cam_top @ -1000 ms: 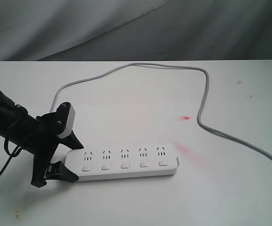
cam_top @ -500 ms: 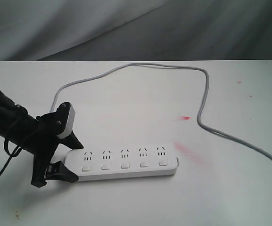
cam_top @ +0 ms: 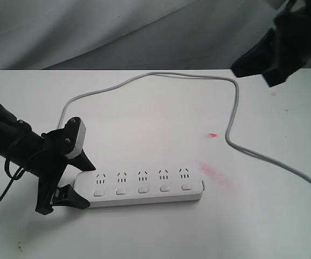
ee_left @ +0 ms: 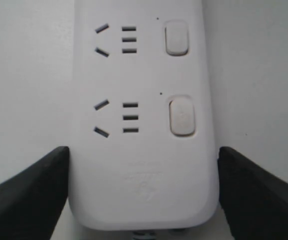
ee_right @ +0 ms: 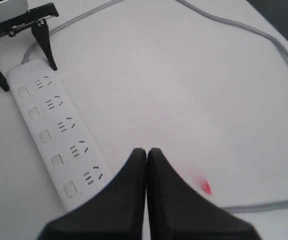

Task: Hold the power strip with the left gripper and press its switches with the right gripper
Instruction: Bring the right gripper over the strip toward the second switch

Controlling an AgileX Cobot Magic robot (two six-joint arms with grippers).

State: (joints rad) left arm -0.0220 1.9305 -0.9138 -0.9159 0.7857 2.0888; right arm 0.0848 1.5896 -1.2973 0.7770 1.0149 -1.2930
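Observation:
The white power strip (cam_top: pixel 144 187) lies flat near the table's front, its grey cord (cam_top: pixel 234 108) looping behind it and off to the right. My left gripper (cam_top: pixel 89 186) is shut on the strip's left end, one finger against each long side; the left wrist view shows that rounded end (ee_left: pixel 144 200) between the fingers (ee_left: pixel 34 195). A row of white switches (cam_top: pixel 143 189) runs below the outlets; two switches (ee_left: pixel 182 116) show close up. My right gripper (cam_top: pixel 235 69) hangs high at the back right, shut and empty. Its tips (ee_right: pixel 146 151) are well above the strip (ee_right: pixel 54 130).
The white table (cam_top: pixel 160 124) carries a small red mark (cam_top: pixel 213 135) and a fainter red smear (cam_top: pixel 214 175) just right of the strip. The cord (ee_right: pixel 263 35) runs off the right side. A grey cloth backdrop (cam_top: pixel 117 32) hangs behind the table.
My right gripper has come into the exterior view at the top right, where nothing showed before. The left gripper and the power strip have not moved.

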